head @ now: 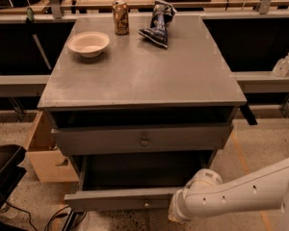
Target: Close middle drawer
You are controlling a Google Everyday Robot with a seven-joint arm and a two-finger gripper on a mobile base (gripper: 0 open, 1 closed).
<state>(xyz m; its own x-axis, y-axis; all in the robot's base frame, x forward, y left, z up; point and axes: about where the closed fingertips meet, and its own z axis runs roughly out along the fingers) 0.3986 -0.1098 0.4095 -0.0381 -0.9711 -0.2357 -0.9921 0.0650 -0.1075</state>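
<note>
The grey cabinet (144, 76) fills the middle of the frame, seen from above and in front. The middle drawer (115, 199) is pulled well out toward the bottom of the frame. Its low, wide front lies along the lower centre, with a small round knob (146, 204) at its middle and its dark interior open to view behind it. Above it is the taller upper drawer front (101, 139) with its larger knob (144, 140), and a dark gap shows between this front and the cabinet top. A white robot arm (245, 189) comes in from the lower right corner. The gripper (177, 213) at its end is low in the frame, right at the right-hand part of the middle drawer's front, just right of the small knob. Whether it actually touches the front cannot be told, but the gripper is shut. On the cabinet top, toward the upper left, sits a pale bowl (88, 43). A drink can (120, 17) stands upright at the back edge, and a dark blue snack bag (157, 22) is just to its right. A light wooden box (44, 154) stands on the speckled floor at the cabinet's left side. At the right edge, a small clear bottle (282, 65) rests on a grey ledge.
</note>
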